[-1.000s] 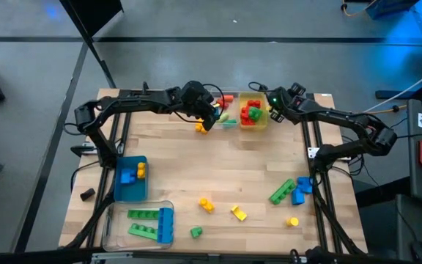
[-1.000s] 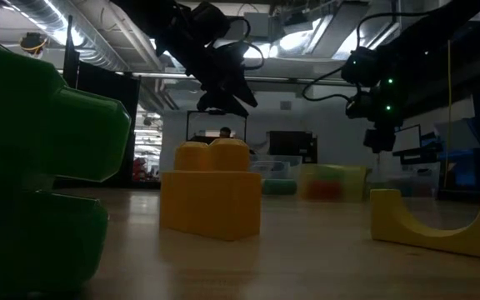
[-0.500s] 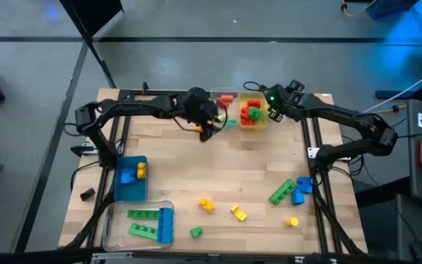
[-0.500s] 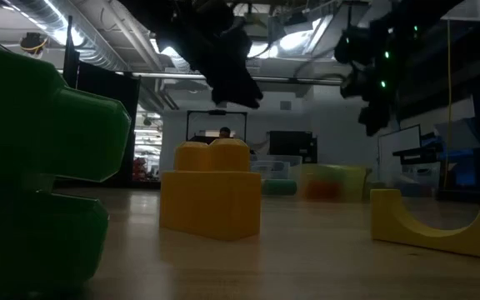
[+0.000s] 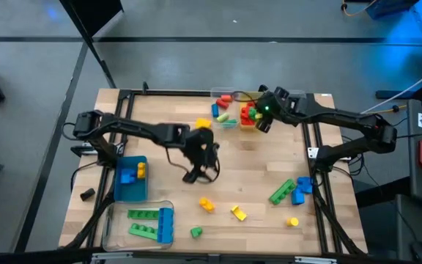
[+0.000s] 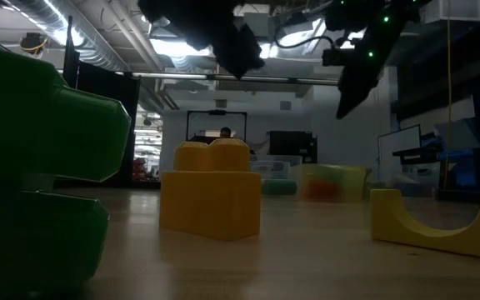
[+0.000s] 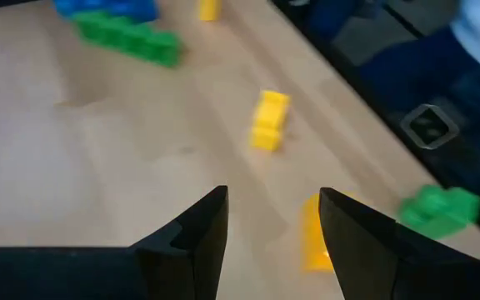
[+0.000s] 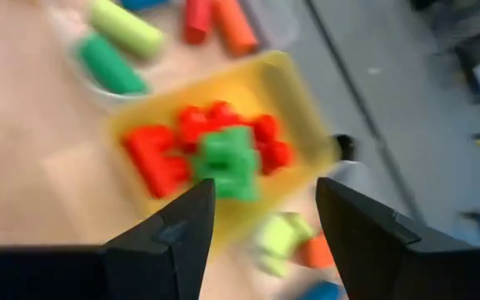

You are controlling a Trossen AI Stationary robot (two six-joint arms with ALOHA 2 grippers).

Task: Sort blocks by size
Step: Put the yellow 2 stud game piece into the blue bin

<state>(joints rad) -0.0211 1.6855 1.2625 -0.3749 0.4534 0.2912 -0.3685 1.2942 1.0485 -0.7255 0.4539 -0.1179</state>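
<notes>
1. Your left gripper [image 5: 194, 176] is hanging over the middle of the table [image 5: 240, 172], and its fingers [image 7: 198, 242] are standing apart with nothing between them.
2. Just past those fingers a yellow arch block is lying on the wood, and a yellow block is sitting close to one fingertip.
3. Your right gripper [image 5: 262, 122] is hovering at the far edge, over the yellow bin [image 8: 286, 92], with its fingers [image 8: 182, 229] apart and empty too.
4. That yellow bin is holding red blocks [image 8: 161, 158] and a green block [image 8: 227, 158] (all piled together).
5. Right beside it, a clear bin [image 5: 222, 111] is holding more blocks in red, blue and green.
6. Near your right side, a long green block [image 5: 281, 191] is lying next to a blue block [image 5: 301, 189].
7. A small yellow block [image 5: 292, 221] and a small green block [image 5: 195, 232] are sitting near the front edge.
8. A blue bin [image 5: 130, 192] and a clear tray [image 5: 116, 220] at the front left are already holding blocks.
</notes>
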